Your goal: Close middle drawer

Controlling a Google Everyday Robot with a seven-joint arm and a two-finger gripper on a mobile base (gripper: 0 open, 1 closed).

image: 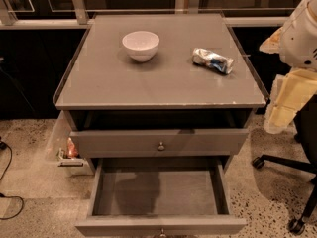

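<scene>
The middle drawer [159, 191] is pulled far out at the bottom of the view. It is grey and empty, and its front edge and small round knob [161, 232] sit at the lower frame edge. Above it, the top drawer [159, 143] with its own knob stands slightly out from the grey cabinet [163, 100]. The lowest drawer is hidden. My gripper [275, 124] hangs at the right edge, cream-coloured below the white arm [299, 31]. It is right of the cabinet's front corner, apart from both drawers, and holds nothing that I can see.
A white bowl [141, 44] and a crumpled snack bag [213, 60] lie on the cabinet top. An office chair base with castors [290, 170] stands on the speckled floor at the right. A clear bin [67, 150] sits left of the cabinet. Cables [7, 182] lie at the far left.
</scene>
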